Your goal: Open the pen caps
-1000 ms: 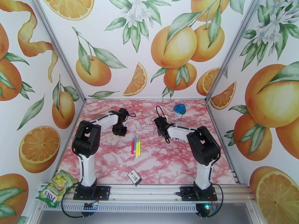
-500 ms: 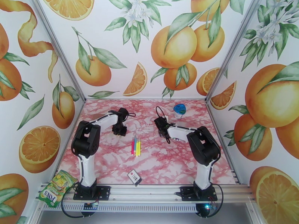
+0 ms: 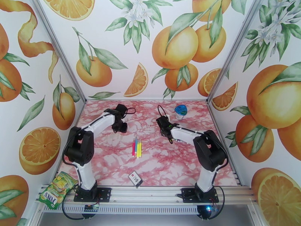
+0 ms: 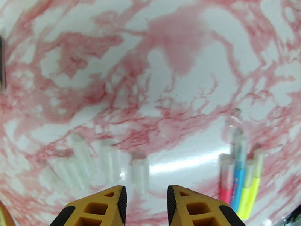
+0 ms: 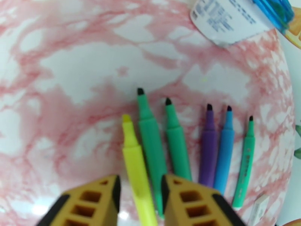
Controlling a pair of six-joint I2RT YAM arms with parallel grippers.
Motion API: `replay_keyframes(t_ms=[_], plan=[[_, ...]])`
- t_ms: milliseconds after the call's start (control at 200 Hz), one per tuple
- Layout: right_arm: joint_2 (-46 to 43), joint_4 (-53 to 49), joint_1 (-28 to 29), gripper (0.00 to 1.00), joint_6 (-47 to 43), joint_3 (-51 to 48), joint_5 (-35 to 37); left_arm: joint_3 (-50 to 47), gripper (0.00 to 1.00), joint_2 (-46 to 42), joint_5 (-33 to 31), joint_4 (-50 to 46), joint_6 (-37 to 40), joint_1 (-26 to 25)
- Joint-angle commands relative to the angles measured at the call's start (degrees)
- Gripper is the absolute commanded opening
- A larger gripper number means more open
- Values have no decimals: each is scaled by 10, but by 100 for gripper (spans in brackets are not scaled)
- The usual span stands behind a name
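Orange-print walls (image 3: 124, 46) on three sides; pink marbled tabletop (image 3: 165, 166); aluminium rail (image 3: 150, 191).

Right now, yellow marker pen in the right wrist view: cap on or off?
Off. The thin yellow plastic marker pen lies flat with its bare yellow tip exposed; no cap on that end.

Clear pen caps (image 4: 140, 174): several loose in a row, four on pens (image 4: 237, 185).

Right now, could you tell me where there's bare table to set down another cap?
The table is bare along the far edge, between the left end effector and the blue-lidded container, and at the near centre between the capped pens and the card. Crowded: the clear caps in a row, and six uncapped pens side by side.
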Motion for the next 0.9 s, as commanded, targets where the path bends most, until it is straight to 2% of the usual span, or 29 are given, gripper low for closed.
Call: replay_keyframes(t_ms=[0,55,300,405,620,896], plan=[[-37,22,23,40,-27,-10,-58,-15,35,-45,29,36,-4,9],[-49,36,33,43,-27,-18,-85,-27,36,-59,37,51,-3,13],[-65,61,69,45,2,-32,-201,-105,59,-132,76,128,-12,33],[-64,66,79,46,15,-37,-237,-132,65,-162,84,153,-15,42],[-59,106,88,47,28,-67,-328,-182,72,-215,116,203,-23,68],[-45,137,120,49,34,-76,-352,-214,74,-248,137,242,-38,82]])
